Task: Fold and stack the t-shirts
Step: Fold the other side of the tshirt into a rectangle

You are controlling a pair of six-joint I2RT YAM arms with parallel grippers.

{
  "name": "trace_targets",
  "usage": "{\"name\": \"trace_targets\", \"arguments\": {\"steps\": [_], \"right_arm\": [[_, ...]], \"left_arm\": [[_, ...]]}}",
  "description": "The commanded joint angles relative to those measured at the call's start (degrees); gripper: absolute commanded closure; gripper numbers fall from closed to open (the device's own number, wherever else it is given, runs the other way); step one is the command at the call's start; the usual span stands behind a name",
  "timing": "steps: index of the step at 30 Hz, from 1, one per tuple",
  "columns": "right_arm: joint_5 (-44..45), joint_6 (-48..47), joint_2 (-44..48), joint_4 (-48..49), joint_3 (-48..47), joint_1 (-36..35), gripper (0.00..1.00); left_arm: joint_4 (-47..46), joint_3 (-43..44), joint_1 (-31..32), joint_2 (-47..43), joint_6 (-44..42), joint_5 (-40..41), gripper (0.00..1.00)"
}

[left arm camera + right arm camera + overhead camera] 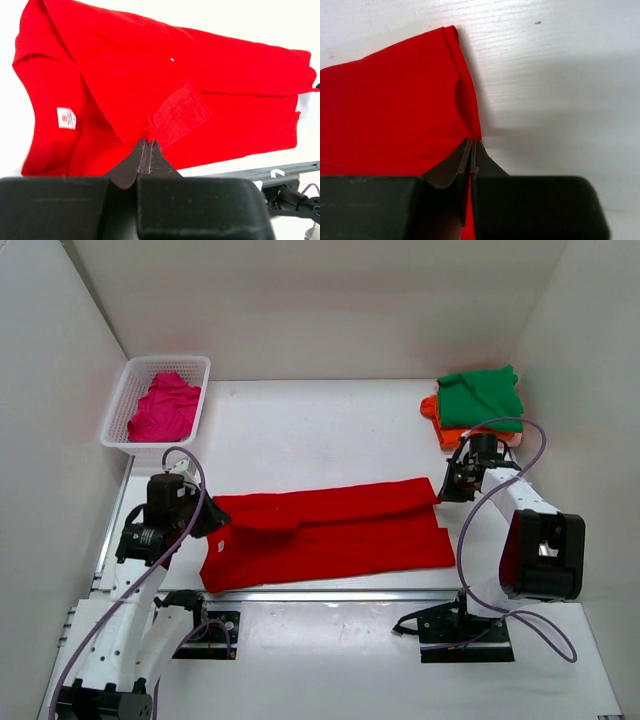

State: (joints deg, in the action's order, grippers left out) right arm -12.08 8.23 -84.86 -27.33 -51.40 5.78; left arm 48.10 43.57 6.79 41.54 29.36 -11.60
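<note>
White walls box in a pale tabletop (pixel 320 430) where the bright red t-shirt (pixel 330 535) lies spread crosswise just ahead of the arm bases, its far long edge turned over toward the middle. Thin and limp, the cloth looks light. It is likely to sag, wrinkle and drag on the surface rather than hold a shape, so pinching at edges and corners and lifting both ends together appears the surest hold. The left claw (pixel 148 142) is closed on a flap of red fabric, possibly a sleeve, at the collar end, not far from the white neck label (pixel 66 118). The right claw (pixel 471 142) is pinched shut on the cloth's edge at the opposite end. Beyond it, at far right, a folded green t-shirt (pixel 480 397) sits on an orange t-shirt (pixel 447 435). At far left a magenta t-shirt (pixel 163 410) lies crumpled in the white basket (pixel 118 405).
</note>
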Motion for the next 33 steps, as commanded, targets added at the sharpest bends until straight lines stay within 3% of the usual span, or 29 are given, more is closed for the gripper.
{"name": "trace_targets", "arguments": {"steps": [1,11,29,30,31,32,33], "right_arm": [[-0.1,-1.3,2.9,1.3,0.7,0.5,1.0],[0.7,-1.3,6.5,0.3,5.1,0.6,1.0],[2.2,-1.6,7.3,-2.5,8.5,2.5,1.0],[2.6,-1.5,7.5,-3.7,7.9,2.7,1.0],[3.1,-1.1,7.3,-4.5,7.4,2.8,0.95],[3.5,-1.0,7.9,-4.8,7.0,3.0,0.82],[3.4,-1.5,8.8,-5.3,6.7,3.0,0.7]], "left_arm": [[2.8,-1.3,0.8,-1.7,2.4,-0.4,1.0],[7.8,-5.9,2.6,-9.7,4.5,-0.2,1.0],[15.2,-5.6,4.0,-16.0,7.4,2.5,1.0],[14.6,-5.7,4.5,-16.4,7.7,1.2,0.97],[13.6,-5.5,4.4,-17.0,8.2,0.4,0.82],[12.6,-5.4,4.5,-17.5,8.6,0.1,0.66],[11.5,-5.3,4.6,-17.8,9.7,-0.4,0.59]]}}
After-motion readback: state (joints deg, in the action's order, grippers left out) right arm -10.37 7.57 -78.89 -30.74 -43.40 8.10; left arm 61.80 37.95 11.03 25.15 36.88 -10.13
